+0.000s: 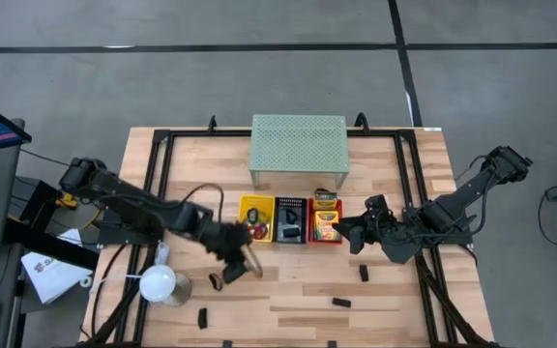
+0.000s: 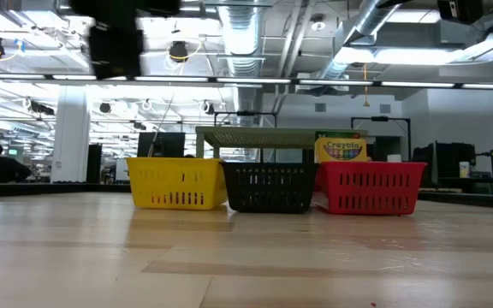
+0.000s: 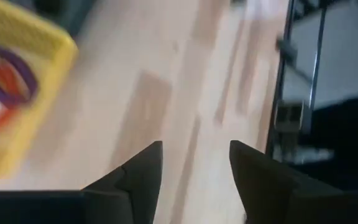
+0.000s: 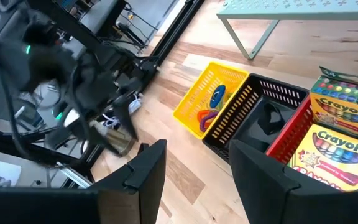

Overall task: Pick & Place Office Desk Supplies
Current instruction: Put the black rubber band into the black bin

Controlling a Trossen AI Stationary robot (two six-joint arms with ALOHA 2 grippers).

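Hovering just in front of the yellow basket (image 1: pixel 256 219), the left pincer (image 1: pixel 232 269) is carrying nothing, its fingers parted by a moderate gap over bare wood in its own wrist view. Coloured ring bands (image 3: pixel 2 84) are lying inside that basket; they are probably light and springy, best taken across the band's thin wall, not over the whole ring. Small black clips (image 1: pixel 202 315) are lying loose along the near part of the surface (image 1: pixel 288 290), well apart from one another, light and likely to skid if nudged, so a straight-down pinch across the body suits them. A white round-headed lamp (image 1: pixel 159 283) is standing near the left arm, narrowing its room on that side. Sitting centre are the black basket (image 1: pixel 290 220) and the red basket (image 1: pixel 326 221), crayon boxes (image 4: pixel 340 134) standing in the red one, stiff cardboard best gripped on flat faces. The right pincer (image 1: pixel 344 231) is waiting just beside the red basket, half-spread and empty. Black frame rails are edging both flanks; the near middle is lying open.
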